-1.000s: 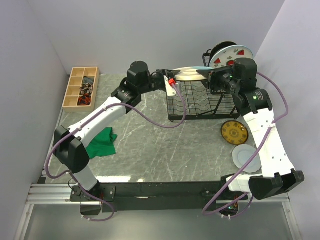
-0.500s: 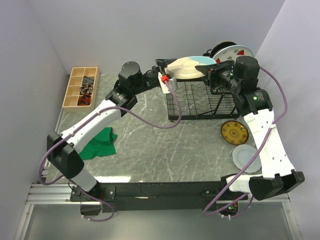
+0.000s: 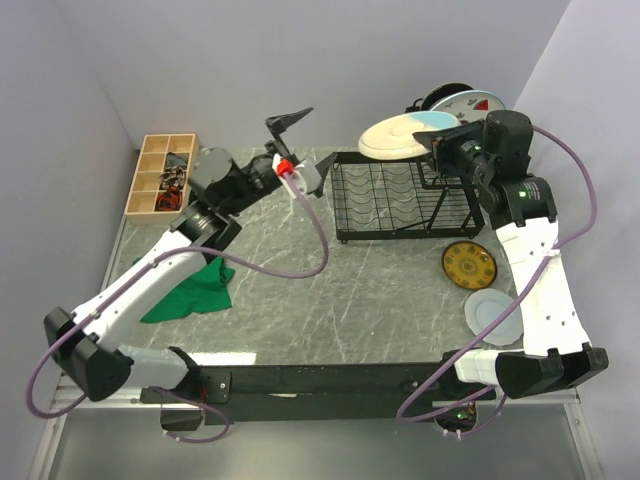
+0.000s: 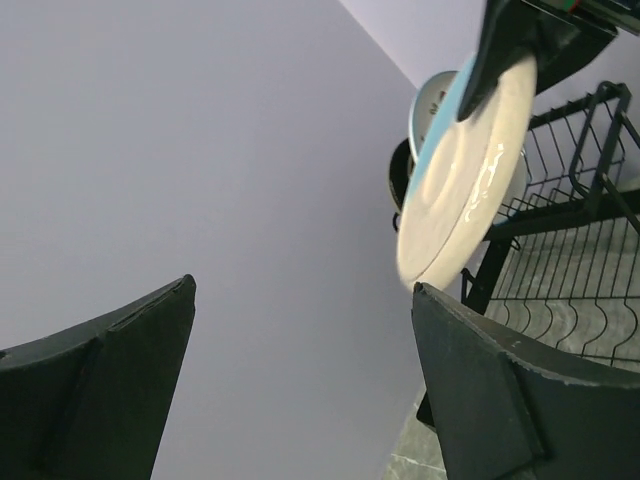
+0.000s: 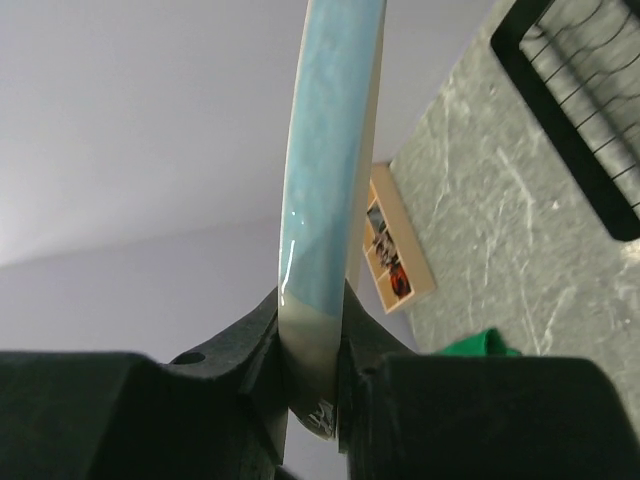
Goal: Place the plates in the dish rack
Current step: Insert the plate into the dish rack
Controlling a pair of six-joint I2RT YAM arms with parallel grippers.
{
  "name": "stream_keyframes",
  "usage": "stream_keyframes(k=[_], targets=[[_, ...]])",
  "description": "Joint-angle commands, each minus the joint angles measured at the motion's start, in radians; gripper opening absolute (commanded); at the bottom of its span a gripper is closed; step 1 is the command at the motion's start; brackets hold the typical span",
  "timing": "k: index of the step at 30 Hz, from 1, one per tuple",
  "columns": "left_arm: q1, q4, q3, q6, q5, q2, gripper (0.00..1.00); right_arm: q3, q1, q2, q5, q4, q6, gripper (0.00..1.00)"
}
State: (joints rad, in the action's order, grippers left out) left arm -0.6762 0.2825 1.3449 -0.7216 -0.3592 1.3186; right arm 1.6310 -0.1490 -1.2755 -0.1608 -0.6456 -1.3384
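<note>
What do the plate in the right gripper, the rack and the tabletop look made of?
Cream-and-blue plate: glazed ceramic, probably; glossy highlights on its face. Dish rack: thin black coated metal wire, matte. Table: grey veined stone or a stone-look laminate; cannot tell which.

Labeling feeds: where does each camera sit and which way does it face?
Top external: above, behind the bases, looking down on the table; both arms show.
Left wrist: faces the wall and cream-and-blue plate; open left jaws show.
Right wrist: looks along the plate's edge; right jaws clamp it.
All share the plate and dish rack.
</note>
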Motion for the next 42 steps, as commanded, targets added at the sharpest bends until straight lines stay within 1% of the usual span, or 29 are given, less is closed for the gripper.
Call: stream_keyframes(k=[1, 5, 15, 19, 24, 32, 42], targets=[[0.003, 0.052, -0.062, 0.071, 0.095, -0.077, 0.94, 0.104, 0.022, 0.085, 0.069, 0.097, 0.002, 0.0], [0.006, 0.055, -0.11, 0.105, 0.135, -0.119, 0.94, 0.116, 0.04, 0.099, 0.087, 0.083, -0.011, 0.0], [0.013, 0.058, -0.184, 0.209, 0.229, -0.173, 0.94, 0.227, 0.137, 0.091, 0.159, -0.067, -0.062, 0.0], [0.018, 0.063, -0.211, 0.24, 0.244, -0.179, 0.94, 0.217, 0.199, 0.099, 0.187, -0.115, -0.047, 0.0], [0.024, 0.061, -0.219, 0.261, 0.244, -0.17, 0.95, 0.211, 0.226, 0.094, 0.205, -0.15, -0.05, 0.0], [0.024, 0.061, -0.24, 0.284, 0.25, -0.163, 0.95, 0.196, 0.262, 0.048, 0.195, -0.135, -0.051, 0.0], [0.035, 0.069, -0.286, 0.329, 0.279, -0.171, 0.96, 0.25, 0.272, -0.027, 0.205, -0.117, -0.039, 0.0]])
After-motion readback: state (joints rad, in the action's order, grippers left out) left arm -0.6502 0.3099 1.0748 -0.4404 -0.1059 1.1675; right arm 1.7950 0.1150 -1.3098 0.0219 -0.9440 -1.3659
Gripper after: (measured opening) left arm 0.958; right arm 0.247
